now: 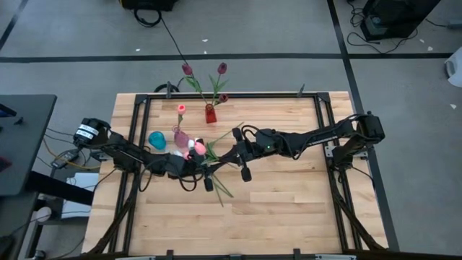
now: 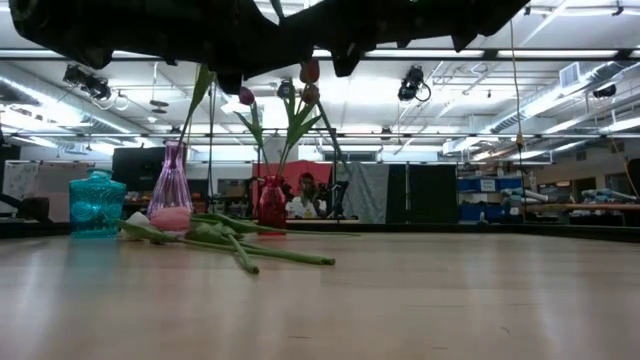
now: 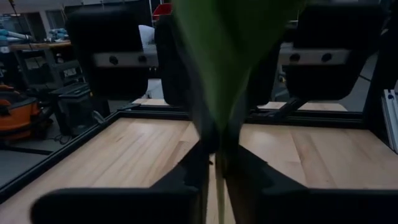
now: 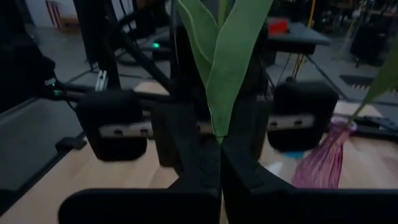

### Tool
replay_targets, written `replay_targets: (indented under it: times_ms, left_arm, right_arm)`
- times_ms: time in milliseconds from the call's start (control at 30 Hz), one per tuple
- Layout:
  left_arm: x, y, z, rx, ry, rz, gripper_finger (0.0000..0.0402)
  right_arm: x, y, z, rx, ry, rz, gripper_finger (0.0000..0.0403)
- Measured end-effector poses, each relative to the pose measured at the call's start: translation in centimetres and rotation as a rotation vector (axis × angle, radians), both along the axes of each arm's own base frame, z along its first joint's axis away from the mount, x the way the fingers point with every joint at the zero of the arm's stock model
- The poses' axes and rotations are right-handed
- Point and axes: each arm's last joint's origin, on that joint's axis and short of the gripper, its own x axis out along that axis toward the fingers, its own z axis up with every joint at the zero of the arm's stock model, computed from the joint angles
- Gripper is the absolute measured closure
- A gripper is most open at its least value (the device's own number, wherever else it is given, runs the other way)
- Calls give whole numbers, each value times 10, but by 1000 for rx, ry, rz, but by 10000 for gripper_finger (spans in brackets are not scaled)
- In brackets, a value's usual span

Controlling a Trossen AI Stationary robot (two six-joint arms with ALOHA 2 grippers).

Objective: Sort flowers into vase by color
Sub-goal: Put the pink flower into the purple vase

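Note:
Both grippers meet over the middle of the table, facing each other and shut on one green tulip stem with leaves (image 1: 216,148). The left gripper (image 3: 214,163) comes from the left and the right gripper (image 4: 219,158) from the right. I cannot tell the colour of the held flower's head. Pink and white heads (image 1: 193,149) show beside the pink vase (image 1: 180,137), which holds one pink tulip (image 1: 181,108). The red vase (image 1: 210,114) holds maroon tulips (image 1: 221,68). Other flowers (image 2: 235,240) lie flat on the table. My left gripper pinches the flower between its two fingers where the broad green leaf narrows to the stem (image 3: 217,134). The thin stem (image 3: 219,186) runs on between the fingers. My right gripper pinches the same flower at the base of its long green leaves (image 4: 217,127), opposite the left gripper.
A teal glass jar (image 1: 157,139) stands left of the pink vase. All three vessels sit in the far left part of the wooden table (image 1: 289,209). A black metal frame (image 1: 238,94) runs round the table's edge. A person sits in the room beyond (image 2: 305,190).

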Motion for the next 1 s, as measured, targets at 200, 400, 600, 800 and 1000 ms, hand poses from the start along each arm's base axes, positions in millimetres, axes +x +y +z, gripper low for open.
replay_targets:
  times_ms: [200,400,600,800,1000]
  left_arm:
    - [0,0,-1,7,8,-1,391]
    - [-1,1,-1,14,40,1,396]
    - [-18,3,9,21,87,54,395]
    - [-62,0,20,24,123,214,393]
    - [-96,1,40,-31,118,196,393]
  right_arm:
    - [-1,0,-3,13,39,1,387]
    - [-9,-1,7,42,53,2,332]
    - [-35,-10,36,27,66,-20,281]
    - [-60,-18,44,-22,96,-73,270]
    - [-76,-30,31,-96,58,-168,270]
